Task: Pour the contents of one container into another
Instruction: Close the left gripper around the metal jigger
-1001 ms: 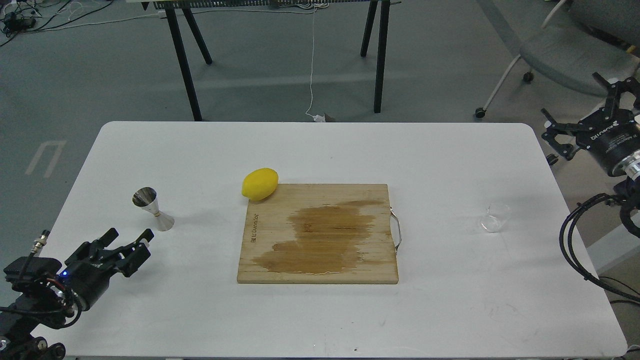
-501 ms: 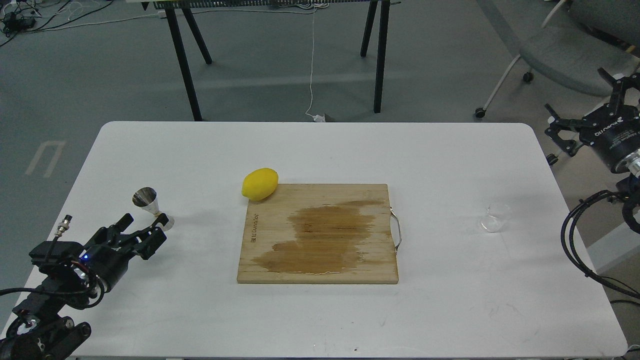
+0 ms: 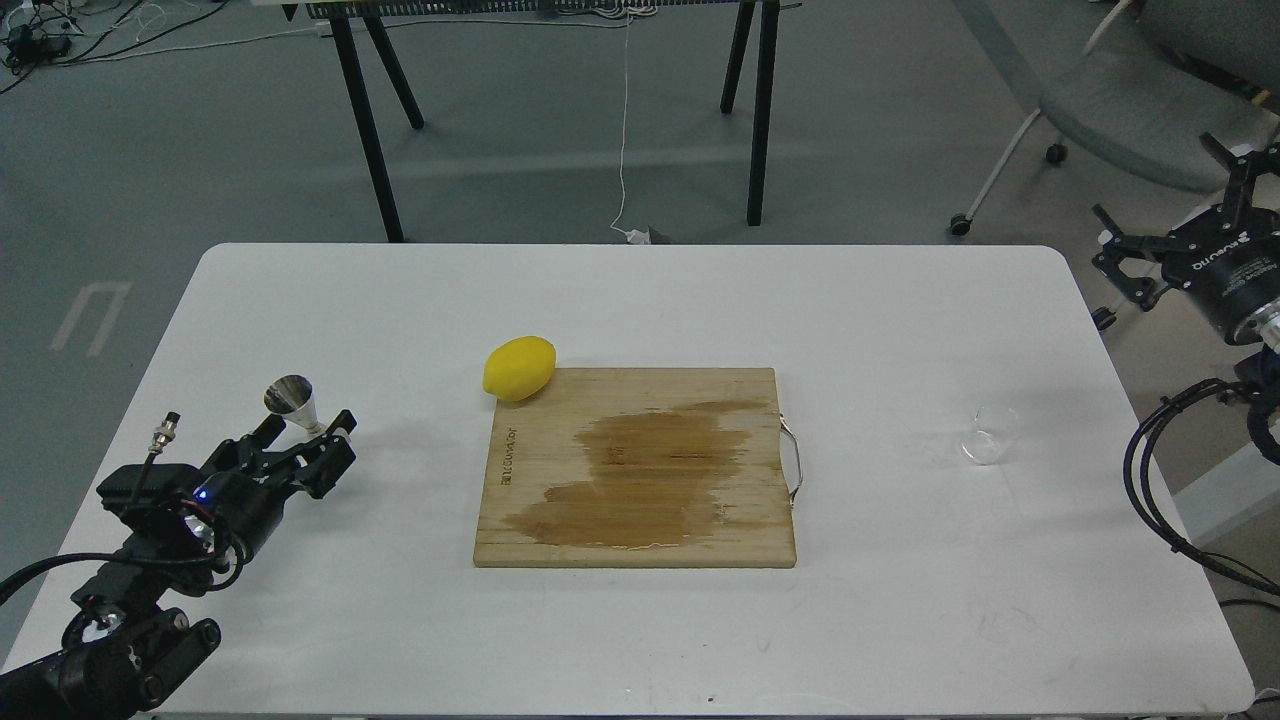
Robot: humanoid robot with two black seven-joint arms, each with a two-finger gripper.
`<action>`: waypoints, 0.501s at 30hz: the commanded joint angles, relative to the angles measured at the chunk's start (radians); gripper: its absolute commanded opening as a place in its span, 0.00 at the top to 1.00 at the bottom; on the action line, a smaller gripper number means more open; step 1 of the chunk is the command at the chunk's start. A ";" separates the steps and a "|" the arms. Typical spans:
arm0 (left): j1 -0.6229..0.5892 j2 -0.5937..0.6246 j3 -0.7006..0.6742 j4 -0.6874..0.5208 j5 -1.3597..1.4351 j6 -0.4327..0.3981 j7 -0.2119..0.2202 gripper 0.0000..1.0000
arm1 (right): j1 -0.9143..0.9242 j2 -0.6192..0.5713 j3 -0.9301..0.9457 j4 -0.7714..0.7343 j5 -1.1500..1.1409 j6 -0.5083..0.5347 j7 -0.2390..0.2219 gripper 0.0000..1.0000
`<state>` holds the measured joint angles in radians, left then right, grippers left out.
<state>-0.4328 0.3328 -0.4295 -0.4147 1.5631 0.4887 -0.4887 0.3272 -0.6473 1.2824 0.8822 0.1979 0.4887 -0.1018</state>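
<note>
White table (image 3: 620, 300) is carrying everything, and at its left side the left gripper (image 3: 305, 442) is sitting with fingers parted around the lower cone of the upright jigger (image 3: 292, 399), though contact is unclear. Past bare tabletop, a lemon (image 3: 519, 368) is touching the far-left corner of the stained cutting board (image 3: 640, 470). Near the right edge the glass cup (image 3: 988, 435) is standing alone, while the right gripper (image 3: 1165, 215) is hanging spread wide beyond the table.

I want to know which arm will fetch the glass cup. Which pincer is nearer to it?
The right. The right pincer hangs beyond the table's right edge, behind the glass cup. The left pincer sits across the table at the jigger.
</note>
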 commanded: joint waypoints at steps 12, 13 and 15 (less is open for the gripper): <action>-0.066 -0.126 0.000 0.169 -0.003 0.000 0.000 0.14 | -0.001 0.000 0.003 -0.002 0.001 0.000 0.001 0.01; -0.066 -0.129 0.000 0.178 -0.003 0.000 0.000 0.17 | -0.001 0.000 0.003 -0.002 0.001 0.000 -0.001 0.01; -0.067 -0.133 0.000 0.185 -0.003 0.000 0.000 0.21 | -0.001 -0.002 0.005 -0.002 0.001 0.000 -0.001 0.01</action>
<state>-0.4963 0.2093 -0.4296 -0.2490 1.5591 0.4887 -0.4887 0.3267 -0.6474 1.2856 0.8813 0.1995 0.4887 -0.1018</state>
